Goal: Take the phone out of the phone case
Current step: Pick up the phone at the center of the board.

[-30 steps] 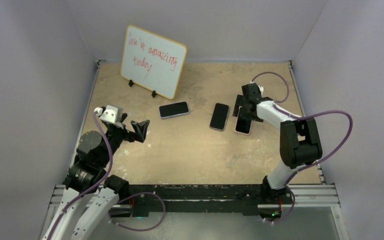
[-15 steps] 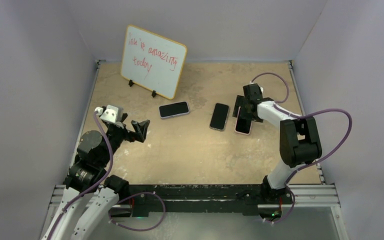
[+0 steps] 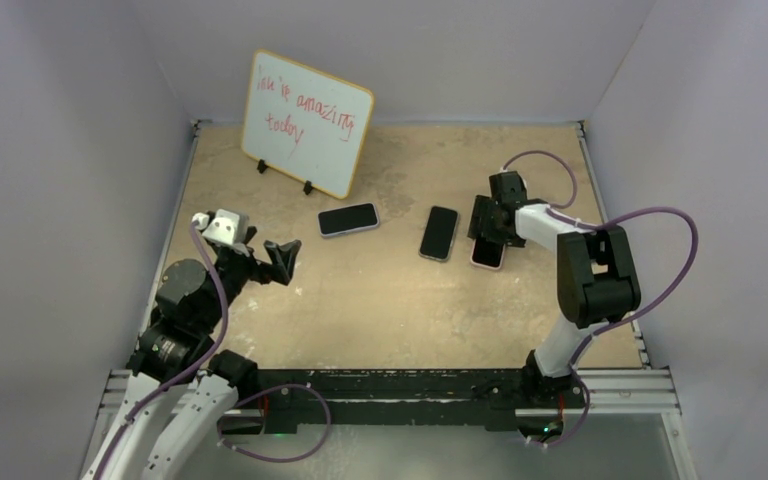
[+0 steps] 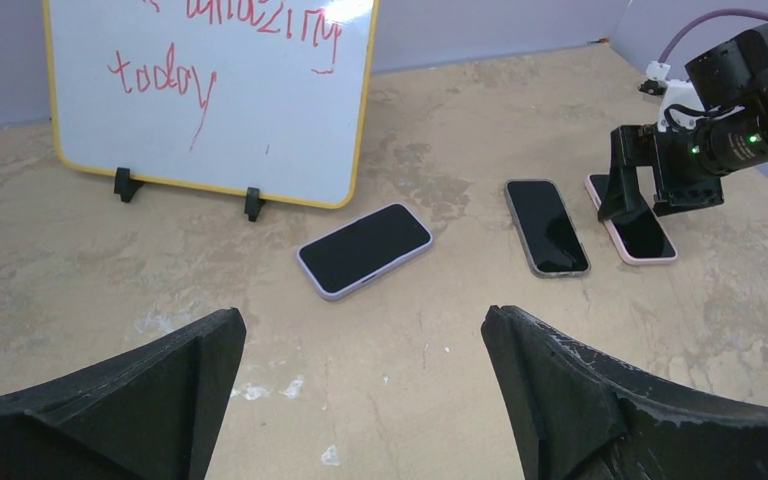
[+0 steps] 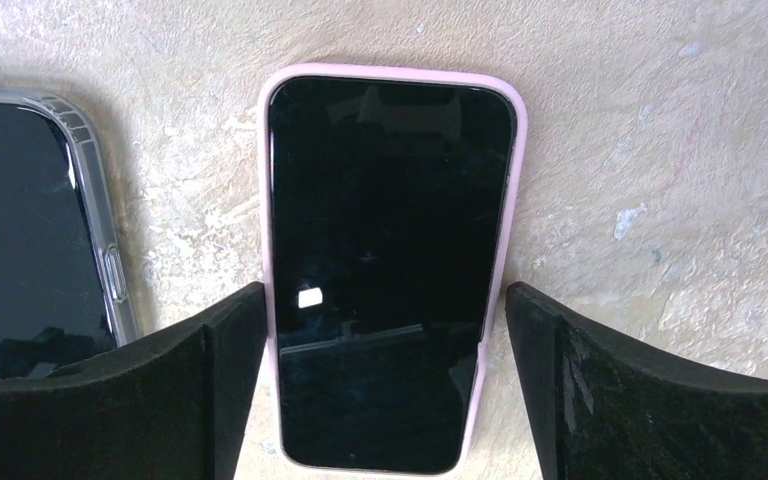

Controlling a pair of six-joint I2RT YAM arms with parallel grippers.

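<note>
A phone in a pink case (image 5: 390, 260) lies flat, screen up, at the right of the table (image 3: 487, 250). My right gripper (image 3: 485, 222) is open and low over its far end, one finger (image 5: 190, 370) touching or just beside its left edge, the other (image 5: 600, 370) a small gap off its right edge. It also shows in the left wrist view (image 4: 645, 232). My left gripper (image 3: 282, 262) is open and empty, hovering over bare table at the left.
A phone in a clear case (image 3: 439, 232) lies just left of the pink one. A phone in a lilac case (image 3: 348, 219) lies mid-table. A small whiteboard (image 3: 305, 122) with red writing stands at the back left. Walls enclose three sides.
My right gripper has lowered over the pink-cased phone. The left arm has barely moved.
</note>
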